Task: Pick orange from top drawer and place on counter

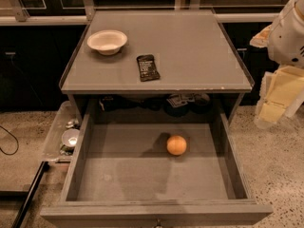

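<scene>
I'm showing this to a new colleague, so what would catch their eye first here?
The orange stands out, lying alone in the open top drawer, right of centre. On the counter above sit a white bowl at back left and a dark packet. The gripper hangs off to the counter's right.

Top drawer [118, 175]: pulled wide open under the tabletop, with its flat grey floor on show.
Orange [176, 145]: sits on the drawer floor, right of middle and toward the back, clear of every wall.
Tabletop [199, 51]: holds two things, which do not touch.
White bowl [107, 42]: upright at the back left.
Dark packet [147, 67]: flat, near the front edge, just right of the bowl.
Gripper [278, 99]: off to the cabinet's right, over the speckled floor and well away from the orange.
Clear bin [56, 134]: on the floor by the cabinet's left side.
</scene>
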